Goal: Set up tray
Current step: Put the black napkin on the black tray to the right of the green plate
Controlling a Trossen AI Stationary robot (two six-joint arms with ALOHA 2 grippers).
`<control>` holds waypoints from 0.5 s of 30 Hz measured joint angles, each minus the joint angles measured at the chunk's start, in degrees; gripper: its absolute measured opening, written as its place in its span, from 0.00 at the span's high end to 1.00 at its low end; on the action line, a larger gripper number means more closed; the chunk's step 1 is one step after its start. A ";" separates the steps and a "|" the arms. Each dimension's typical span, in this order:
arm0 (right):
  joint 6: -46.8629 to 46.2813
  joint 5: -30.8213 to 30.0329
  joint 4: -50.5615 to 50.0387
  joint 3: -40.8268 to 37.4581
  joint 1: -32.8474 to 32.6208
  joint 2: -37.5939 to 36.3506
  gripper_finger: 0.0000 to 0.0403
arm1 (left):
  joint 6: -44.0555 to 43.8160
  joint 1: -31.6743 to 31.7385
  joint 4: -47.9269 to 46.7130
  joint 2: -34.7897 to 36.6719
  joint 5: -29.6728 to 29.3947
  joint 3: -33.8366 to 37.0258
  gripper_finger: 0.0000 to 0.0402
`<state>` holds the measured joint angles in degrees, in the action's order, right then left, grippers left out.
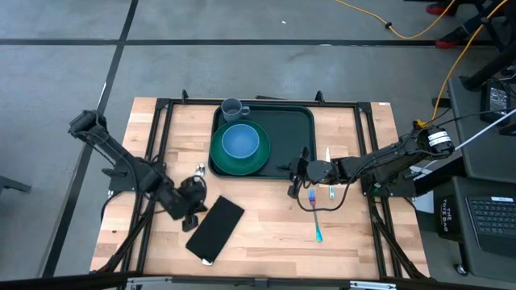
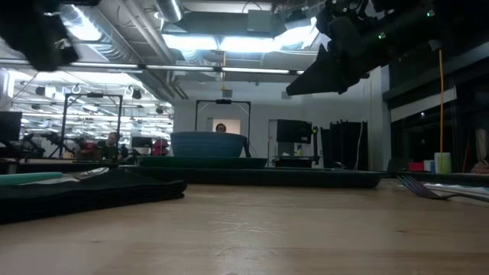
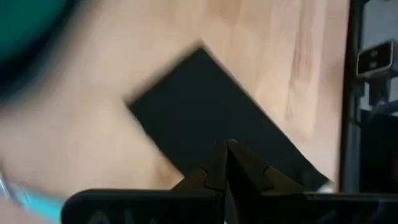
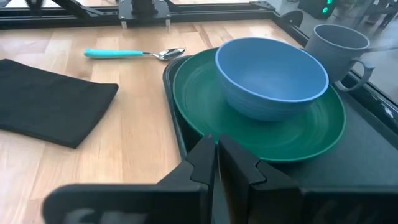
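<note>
The dark green tray (image 1: 300, 129) lies at the far middle of the wooden table. On it sit a round green plate (image 4: 273, 134) with a blue bowl (image 4: 270, 78) on top, and a grey mug (image 4: 336, 46) at its far side. My right gripper (image 4: 216, 155) hovers, shut, over the tray's near right corner, above the rim, with nothing between its fingers. My left gripper (image 3: 227, 165) hangs shut above the black napkin (image 1: 215, 229), which lies flat near the table's front edge. A teal-handled spoon (image 4: 134, 53) lies on the wood left of the tray.
A blue-handled fork (image 1: 314, 213) and another piece of cutlery (image 1: 330, 185) lie on the wood right of the tray's near corner, under my right arm. A black metal frame (image 1: 258, 102) borders the table. Bare wood shows along the near edge, right of the napkin.
</note>
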<state>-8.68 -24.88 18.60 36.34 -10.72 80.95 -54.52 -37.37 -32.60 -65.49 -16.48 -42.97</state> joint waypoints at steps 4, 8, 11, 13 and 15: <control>0.49 0.00 -0.34 -0.02 0.00 0.00 0.93 | -12.36 -3.82 -3.81 -3.84 3.16 -4.26 0.99; 2.07 0.00 -0.31 -0.02 0.00 0.00 0.93 | -23.51 -6.91 -3.34 -5.24 6.94 -5.08 0.99; 3.06 0.00 -0.31 -0.02 0.00 0.00 0.93 | -29.74 -9.43 -4.41 -6.05 8.57 -5.08 0.99; 3.12 0.00 -0.31 -0.02 0.00 0.00 0.93 | -32.65 -10.78 -6.21 -6.64 8.63 -5.08 0.99; 3.29 0.00 -0.31 -0.02 0.00 0.00 0.93 | -35.53 -11.88 -7.94 -7.22 8.52 -5.08 0.99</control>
<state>-5.39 -24.88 18.28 36.32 -10.72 80.95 -90.05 -49.25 -40.54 -72.71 -7.95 -48.05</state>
